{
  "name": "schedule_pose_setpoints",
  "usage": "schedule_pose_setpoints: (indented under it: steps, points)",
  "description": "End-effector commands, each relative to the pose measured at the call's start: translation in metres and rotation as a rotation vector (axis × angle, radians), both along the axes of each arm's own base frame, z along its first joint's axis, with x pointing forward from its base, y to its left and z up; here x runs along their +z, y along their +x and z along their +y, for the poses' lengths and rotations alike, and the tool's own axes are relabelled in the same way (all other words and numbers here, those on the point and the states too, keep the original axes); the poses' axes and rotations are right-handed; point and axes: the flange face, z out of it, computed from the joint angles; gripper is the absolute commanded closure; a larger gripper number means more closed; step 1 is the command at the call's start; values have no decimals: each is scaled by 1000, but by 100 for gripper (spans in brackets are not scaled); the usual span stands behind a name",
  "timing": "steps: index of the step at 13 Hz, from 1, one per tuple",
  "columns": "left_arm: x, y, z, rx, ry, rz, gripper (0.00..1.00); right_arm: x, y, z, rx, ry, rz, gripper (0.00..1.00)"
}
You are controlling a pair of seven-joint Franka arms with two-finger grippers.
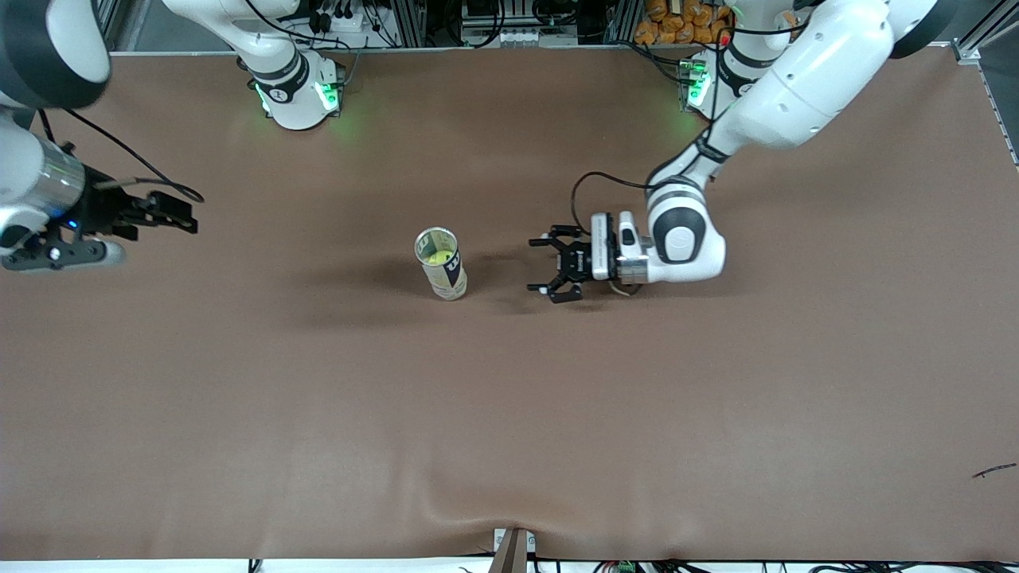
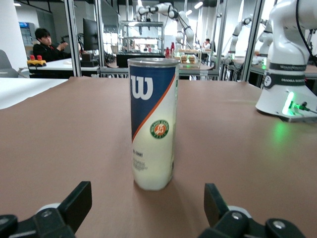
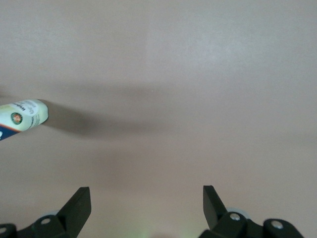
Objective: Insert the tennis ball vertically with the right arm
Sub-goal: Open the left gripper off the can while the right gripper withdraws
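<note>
Mid-worktop [image 1: 318, 414], an upright can [image 1: 442, 267] seemingly holds a ball [image 1: 435, 257]. Left gripper [image 1: 549, 269] beside it, fingers spread, empty; right gripper [image 1: 171, 213] likewise, near the worktop's edge.

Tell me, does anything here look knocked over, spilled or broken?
Nothing stands out. The tennis ball can stands upright on the brown table, a yellow ball inside. The open left gripper sits beside it; the open right gripper hangs apart.

Robotics lab. More white robot arms [image 2: 163, 11] are standing at aluminium-framed stations [image 2: 134, 37] past the brown-covered table [image 1: 509, 414]; a seated person [image 2: 47, 45] is working at a bench, and cables [image 1: 350, 20] are trailing along the table's edge.
</note>
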Motion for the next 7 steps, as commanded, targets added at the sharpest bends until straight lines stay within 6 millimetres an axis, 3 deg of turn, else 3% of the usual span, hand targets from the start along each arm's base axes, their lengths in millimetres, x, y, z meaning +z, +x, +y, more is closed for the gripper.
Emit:
schedule_pose_setpoints:
  steps: [1, 4, 7]
  points:
    - [10, 6, 34, -69, 47, 7, 0, 58, -8, -6, 7, -2, -29, 0]
    - [9, 25, 85, -126, 121, 21, 0, 68, -17, -17, 37, -8, -2, 0]
    - [21, 41, 116, -166, 186, 48, 0, 81, -17, -28, -6, -14, -27, 0]
